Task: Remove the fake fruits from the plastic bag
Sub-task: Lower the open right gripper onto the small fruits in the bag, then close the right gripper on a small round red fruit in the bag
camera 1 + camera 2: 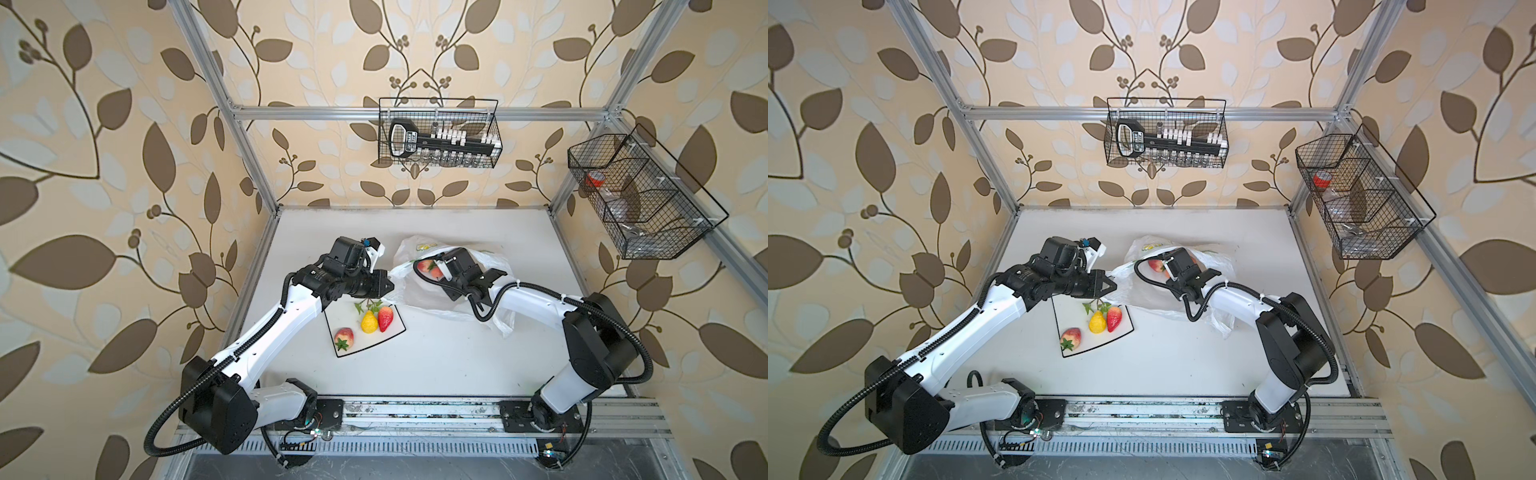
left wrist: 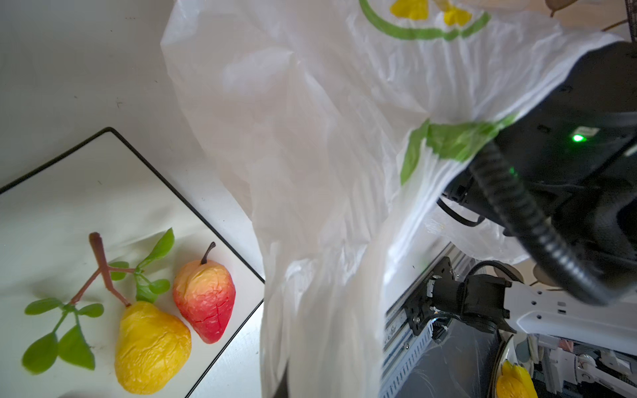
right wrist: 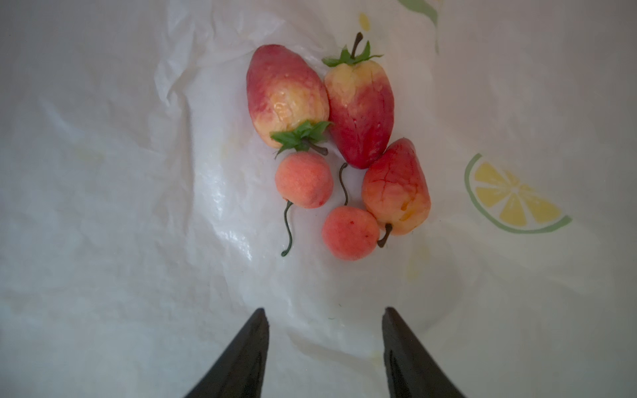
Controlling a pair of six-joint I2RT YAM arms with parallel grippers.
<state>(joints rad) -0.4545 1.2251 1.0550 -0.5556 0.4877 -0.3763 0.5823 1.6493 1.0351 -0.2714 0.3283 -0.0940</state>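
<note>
Pinching the plastic bag (image 1: 409, 293) with my left gripper (image 1: 390, 286), I count three fake fruits (image 1: 369, 322) on the plate (image 1: 374, 341) and five left inside beneath my right gripper (image 3: 324, 310), jaws parted and empty.

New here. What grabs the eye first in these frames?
The right gripper is inside the bag, jaws open just short of five red and orange fruits clustered on its floor. The left gripper pinches the bag's edge and holds it up beside the plate, where a yellow pear and two more fruits already lie.
</note>
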